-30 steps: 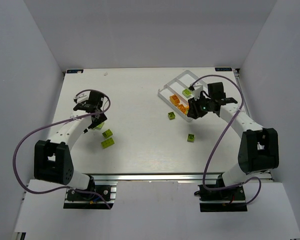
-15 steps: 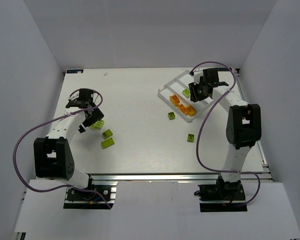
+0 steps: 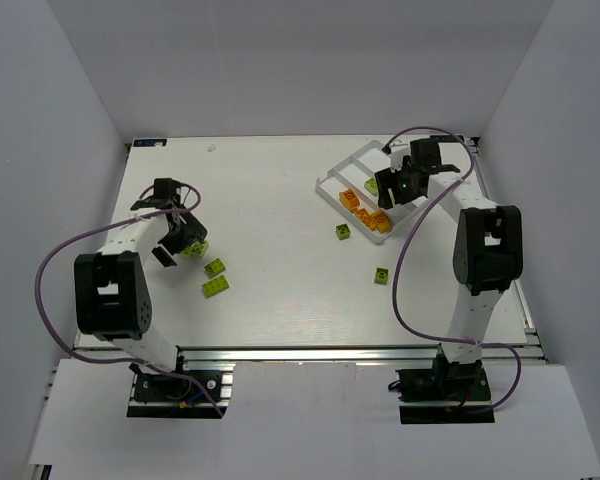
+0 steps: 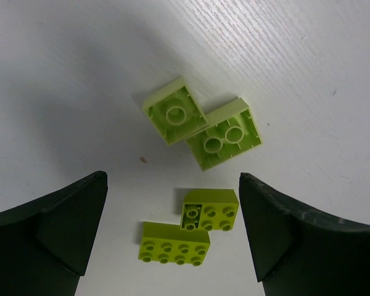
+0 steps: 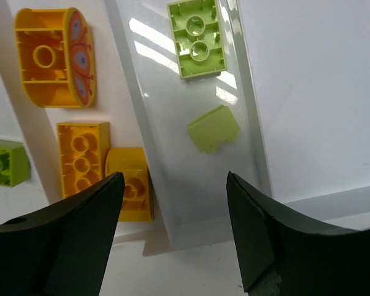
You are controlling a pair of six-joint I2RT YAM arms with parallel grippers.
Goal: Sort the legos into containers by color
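My left gripper (image 3: 179,243) is open and empty, low over a cluster of lime green legos (image 3: 216,277) at the table's left. In the left wrist view the gripper (image 4: 172,179) frames two studs-up green bricks (image 4: 175,243), with two upside-down green bricks (image 4: 224,134) beyond them. My right gripper (image 3: 393,191) hangs open and empty over the white tray (image 3: 332,170). In the right wrist view the gripper (image 5: 174,179) is above the compartment (image 5: 179,197) that holds two green pieces (image 5: 197,38). The neighbouring compartment holds the orange oval (image 5: 55,57) and yellow-orange bricks (image 5: 81,157).
Two loose green bricks lie on the table in front of the tray, one (image 3: 343,232) close to its near edge and one (image 3: 382,275) further toward me. Purple cables loop out from both arms. White walls close in the table.
My right gripper swung from the tray's near side to over its compartments and is still moving. My left gripper shifted down toward the green cluster.
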